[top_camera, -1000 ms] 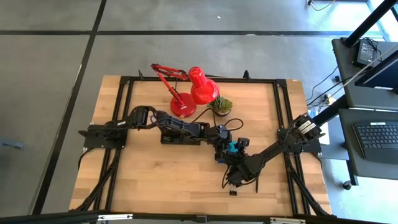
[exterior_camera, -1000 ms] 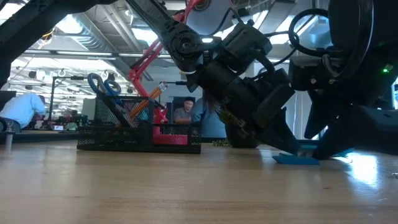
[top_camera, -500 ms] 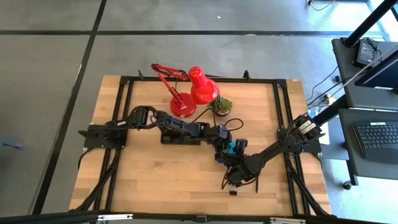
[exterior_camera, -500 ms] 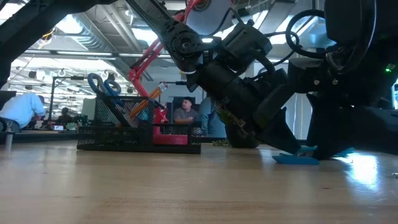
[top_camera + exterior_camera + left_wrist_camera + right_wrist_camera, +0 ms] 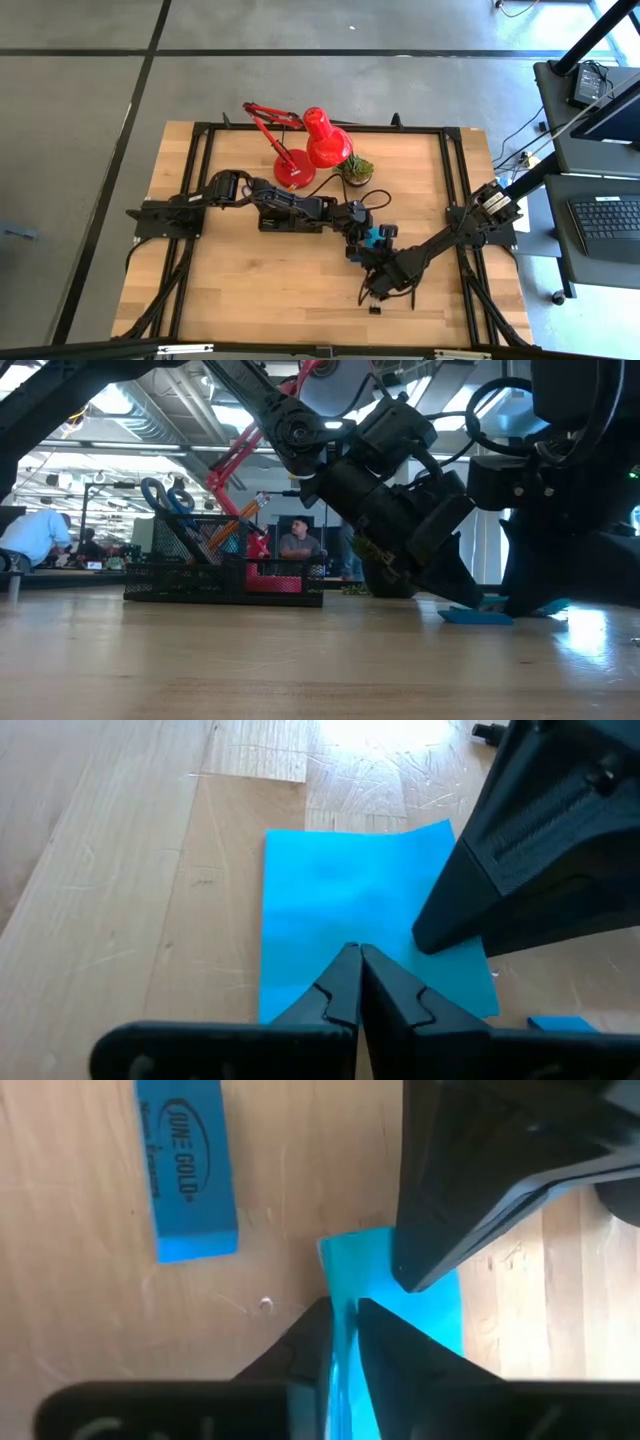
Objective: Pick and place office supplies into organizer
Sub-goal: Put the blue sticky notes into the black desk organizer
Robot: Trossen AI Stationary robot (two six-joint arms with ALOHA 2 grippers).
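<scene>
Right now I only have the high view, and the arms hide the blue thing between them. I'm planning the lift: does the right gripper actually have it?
Observer: Yes. Its wrist view shows the right gripper closed on the edge of the blue note pad, with the edge tucked between its fingers.
Operator: And the left one?
Observer: The left gripper is shut and empty, its tip over the pad's top face. I cannot tell whether it touches.
Operator: Anything loose close by?
Observer: A blue eraser lies flat on the table beside the pad, apart from it.
</scene>
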